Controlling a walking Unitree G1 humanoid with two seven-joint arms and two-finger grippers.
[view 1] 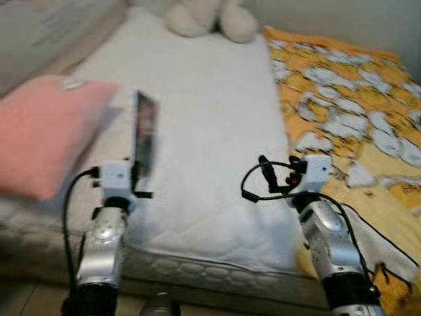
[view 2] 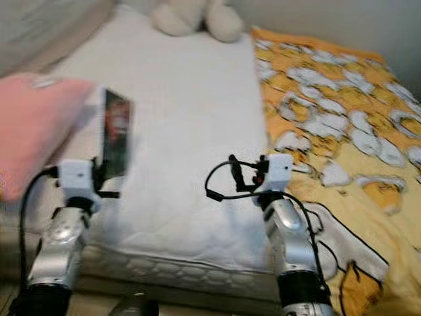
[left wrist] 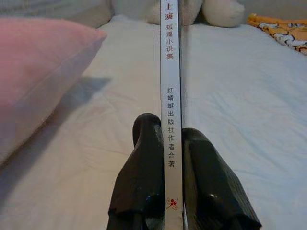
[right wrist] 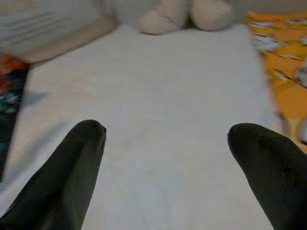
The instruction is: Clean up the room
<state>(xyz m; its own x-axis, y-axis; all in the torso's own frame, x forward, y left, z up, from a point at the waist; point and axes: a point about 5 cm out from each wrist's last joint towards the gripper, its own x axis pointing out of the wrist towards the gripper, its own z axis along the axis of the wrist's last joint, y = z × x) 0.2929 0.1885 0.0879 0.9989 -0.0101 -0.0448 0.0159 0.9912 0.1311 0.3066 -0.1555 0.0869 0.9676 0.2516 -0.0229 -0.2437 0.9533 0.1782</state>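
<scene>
Left eye view: the robot faces a bed with a white mattress (view 1: 210,118) running away from the camera. A pink pillow (view 1: 46,131) lies at the near left edge. A cream plush toy (view 1: 210,16) sits at the far end, and a yellow blanket with white patches (view 1: 355,125) covers the right side and hangs over the near right corner. The left gripper (view 1: 139,172) is raised over the near left part of the mattress and holds a thin book (view 1: 145,131) upright, its dark cover facing right. The picture is blurred here. The right gripper (view 1: 266,172) is raised over the near right part of the mattress, close to the blanket's edge, with black cable looped beside it.

Right eye view: same layout. The book (view 2: 116,135) stands just beside the pillow (view 2: 33,131), apart from the right arm.

Left wrist view: both black fingers (left wrist: 144,177) are clamped narrowly on the lower end of the book's white spine (left wrist: 171,96), one on each cover. The spine carries printed Chinese characters and a small red mark near the bottom. The pillow (left wrist: 38,76) is on one side, the mattress (left wrist: 240,105) beyond, with the plush toy (left wrist: 220,12) and a corner of the blanket (left wrist: 283,28) at the far end.

Right wrist view: the two fingers (right wrist: 72,172) stand wide apart with nothing between them, above bare mattress (right wrist: 163,105). The plush toy (right wrist: 182,14) lies ahead, the blanket (right wrist: 283,57) to one side, and the dark book cover (right wrist: 12,96) at the opposite edge
</scene>
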